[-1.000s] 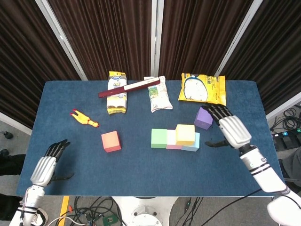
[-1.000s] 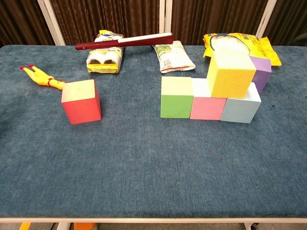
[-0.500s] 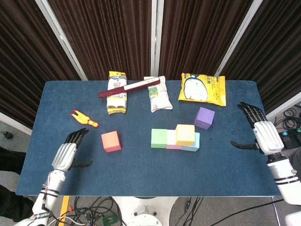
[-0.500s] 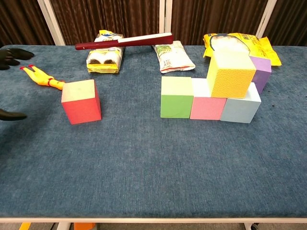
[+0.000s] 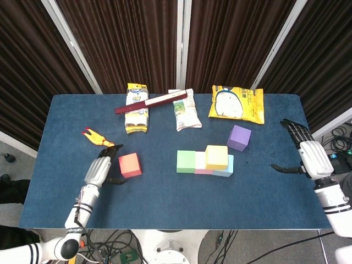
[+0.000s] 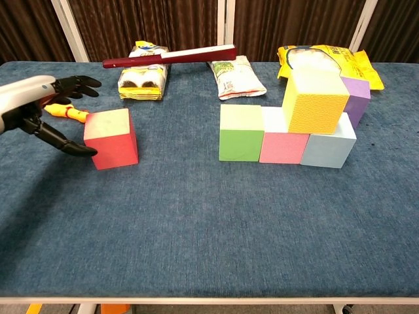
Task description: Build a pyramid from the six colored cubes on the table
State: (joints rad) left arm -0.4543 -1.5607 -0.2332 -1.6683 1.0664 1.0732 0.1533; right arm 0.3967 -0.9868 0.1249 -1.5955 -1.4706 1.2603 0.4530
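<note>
Six cubes lie on the blue table [image 5: 165, 198]: a green cube [image 5: 186, 161], pink cube [image 5: 201, 164] and light blue cube [image 5: 225, 166] stand touching in a row near the middle, a yellow cube [image 5: 216, 156] sits on top over the pink and light blue ones, a purple cube [image 5: 239, 137] stands just behind the row's right end, and a red cube [image 5: 130, 165] stands alone well to the left. Wide bare cloth separates the red cube from the row, and the whole near strip of the table is open too. The left hand [image 5: 99, 169] is spread wide just beside the red cube's left face, holding nothing; whether the thumb tip touches the cube cannot be told. The right hand [image 5: 307, 156] hovers over the right table edge, fingers apart and empty; the chest view does not show it. A rubber chicken [image 5: 98, 138] is partly hidden behind the left hand in the chest view. Snack bags [image 5: 187, 113] and a dark red stick [image 5: 150, 102] crowd the far edge.
</note>
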